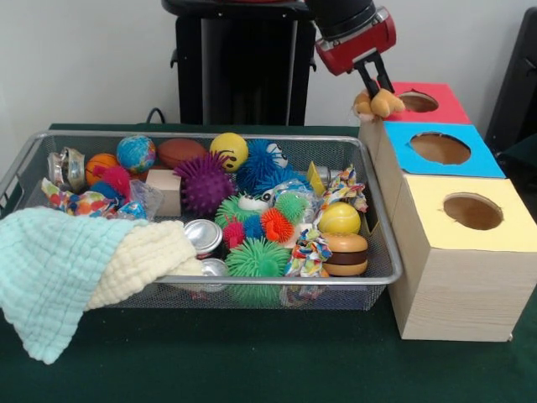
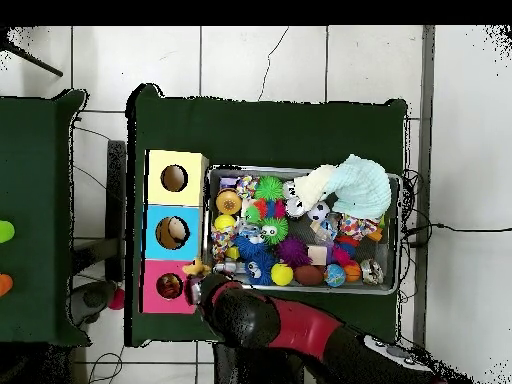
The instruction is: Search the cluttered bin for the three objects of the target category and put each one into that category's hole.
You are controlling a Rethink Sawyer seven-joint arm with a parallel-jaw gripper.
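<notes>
My gripper (image 1: 377,91) hangs at the near left corner of the red box (image 1: 440,110), shut on a small tan and orange plush toy (image 1: 379,104). The toy dangles just left of the red box's round hole (image 1: 417,102). From above, the gripper (image 2: 197,281) and the toy (image 2: 196,268) lie at the pink-red box's (image 2: 158,298) edge that faces the bin. The wire bin (image 1: 252,281) holds spiky balls, smooth balls, cans, a burger toy (image 1: 346,253) and other clutter. Something pale shows inside the blue box's hole (image 2: 174,232).
A blue box (image 1: 478,157) and a yellow box (image 1: 503,201) stand in a row with the red one, beside the bin. A pale green and cream cloth (image 1: 75,269) drapes over the bin's front left corner. In the overhead view a second green table (image 2: 35,220) lies to the left.
</notes>
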